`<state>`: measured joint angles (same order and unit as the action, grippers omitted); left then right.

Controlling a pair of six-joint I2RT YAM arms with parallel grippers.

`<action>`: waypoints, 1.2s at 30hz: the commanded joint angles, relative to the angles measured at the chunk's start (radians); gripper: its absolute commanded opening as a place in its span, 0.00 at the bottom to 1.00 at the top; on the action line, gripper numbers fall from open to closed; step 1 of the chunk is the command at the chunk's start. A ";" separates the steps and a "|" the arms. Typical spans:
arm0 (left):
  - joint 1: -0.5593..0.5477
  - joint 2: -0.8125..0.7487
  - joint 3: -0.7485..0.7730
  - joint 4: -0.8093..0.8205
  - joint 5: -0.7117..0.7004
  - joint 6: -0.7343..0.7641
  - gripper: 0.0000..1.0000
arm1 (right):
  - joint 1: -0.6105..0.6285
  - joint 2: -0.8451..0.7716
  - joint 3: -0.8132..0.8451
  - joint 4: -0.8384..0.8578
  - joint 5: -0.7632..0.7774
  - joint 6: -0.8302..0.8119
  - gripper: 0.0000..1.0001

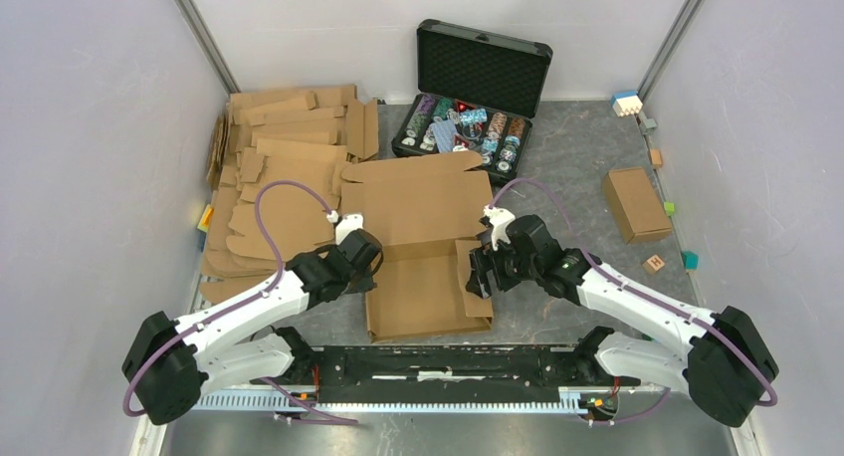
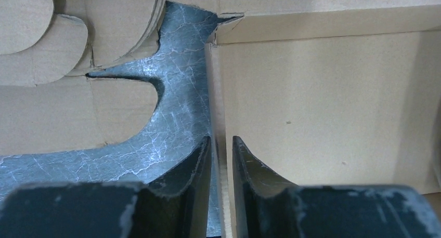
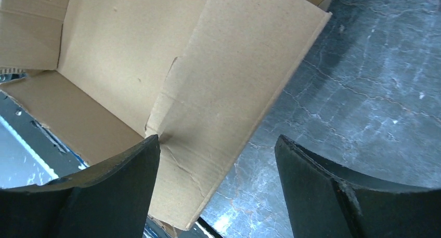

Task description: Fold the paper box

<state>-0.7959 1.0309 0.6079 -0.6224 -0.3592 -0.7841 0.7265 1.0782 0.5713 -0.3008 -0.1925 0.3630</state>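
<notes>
the paper box sits in the middle of the table, its shallow tray close to the near edge and its wide lid panel lying flat behind it, reaching toward the open black case of poker chips at the far edge. the left gripper is at the tray's left side, its fingers only a sliver apart with the upright left wall standing edge-on between them; i cannot tell whether they pinch it or merely flank it. the right gripper is at the tray's right side with its fingers spread wide, and the right side flap, tilted inward over the tray, runs down between them, close against one finger and well clear of the other. a heap of flat cardboard sheets fills the far left corner, and a smaller closed cardboard box lies near the right edge.
</notes>
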 commanded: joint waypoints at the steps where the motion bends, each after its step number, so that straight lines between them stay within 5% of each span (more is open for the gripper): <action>1: -0.001 -0.016 -0.010 0.032 0.000 -0.033 0.30 | 0.004 0.008 -0.011 0.070 -0.076 0.024 0.86; 11: -0.002 -0.053 -0.008 0.026 0.028 -0.011 0.44 | 0.005 0.007 -0.047 0.106 -0.102 0.046 0.88; 24: -0.002 -0.041 -0.021 0.047 0.041 -0.023 0.46 | 0.004 0.005 -0.072 0.160 -0.164 0.097 0.87; 29: -0.003 -0.080 0.008 -0.026 0.002 0.009 0.66 | 0.004 0.010 -0.083 0.143 -0.098 0.083 0.86; 33: -0.010 -0.158 0.039 -0.074 -0.011 0.030 0.94 | 0.003 0.022 -0.085 0.145 -0.082 0.076 0.86; 36: -0.044 -0.178 0.075 -0.100 -0.010 0.034 0.98 | 0.001 0.026 -0.081 0.146 -0.063 0.072 0.85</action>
<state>-0.8043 0.8890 0.6048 -0.6872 -0.3412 -0.7723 0.7269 1.0954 0.4923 -0.1722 -0.3058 0.4488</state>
